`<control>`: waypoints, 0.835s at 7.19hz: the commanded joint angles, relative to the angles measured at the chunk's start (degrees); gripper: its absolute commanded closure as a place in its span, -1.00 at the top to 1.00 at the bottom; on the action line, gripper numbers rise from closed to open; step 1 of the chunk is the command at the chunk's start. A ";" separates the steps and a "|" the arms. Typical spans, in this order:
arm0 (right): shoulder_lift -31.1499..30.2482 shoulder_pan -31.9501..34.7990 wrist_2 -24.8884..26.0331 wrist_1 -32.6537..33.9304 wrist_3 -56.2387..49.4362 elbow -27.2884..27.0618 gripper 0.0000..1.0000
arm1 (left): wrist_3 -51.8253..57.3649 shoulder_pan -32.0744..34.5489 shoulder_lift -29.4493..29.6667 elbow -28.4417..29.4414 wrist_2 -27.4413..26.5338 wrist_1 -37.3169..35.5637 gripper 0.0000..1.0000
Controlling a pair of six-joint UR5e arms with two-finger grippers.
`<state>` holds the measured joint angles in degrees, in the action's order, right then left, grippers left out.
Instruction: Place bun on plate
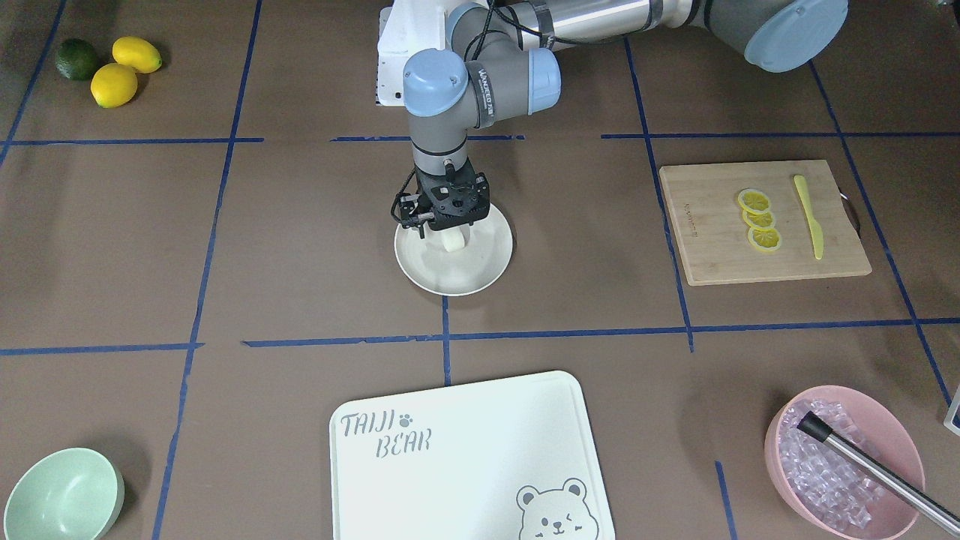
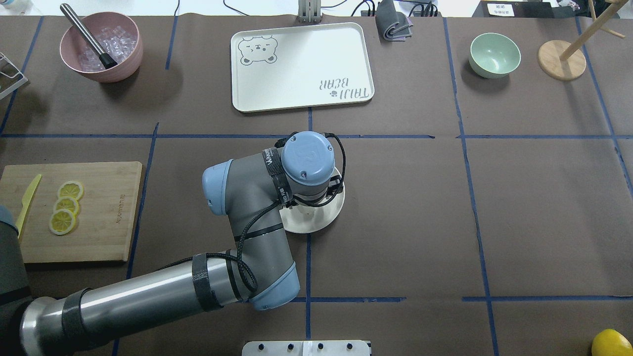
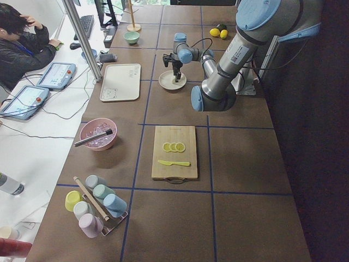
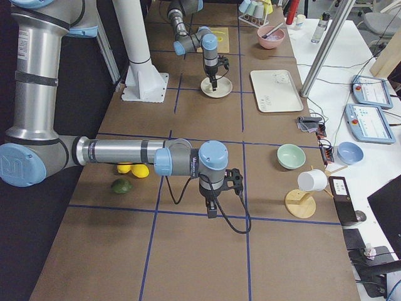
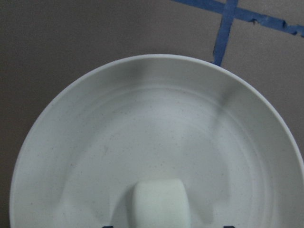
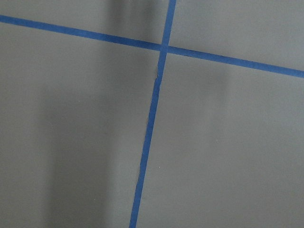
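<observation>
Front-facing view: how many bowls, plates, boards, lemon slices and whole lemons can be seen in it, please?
Bowls: 2 (mint bowl, pink bowl)
Plate: 1
Boards: 2 (wooden board, white board)
Lemon slices: 3
Whole lemons: 2
Total: 10

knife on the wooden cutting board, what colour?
The knife is pale yellow. It shows best in the exterior front-facing view.
</observation>
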<state>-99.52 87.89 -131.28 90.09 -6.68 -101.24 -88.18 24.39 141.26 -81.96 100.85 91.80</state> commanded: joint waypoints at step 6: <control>0.11 0.00 0.06 0.00 0.09 -0.01 1.00 | 54.86 24.32 -38.82 -32.91 20.84 -8.22 0.99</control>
<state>-99.52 87.89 -131.25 90.09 -6.63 -101.29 -45.85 40.98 109.91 -112.73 116.70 83.64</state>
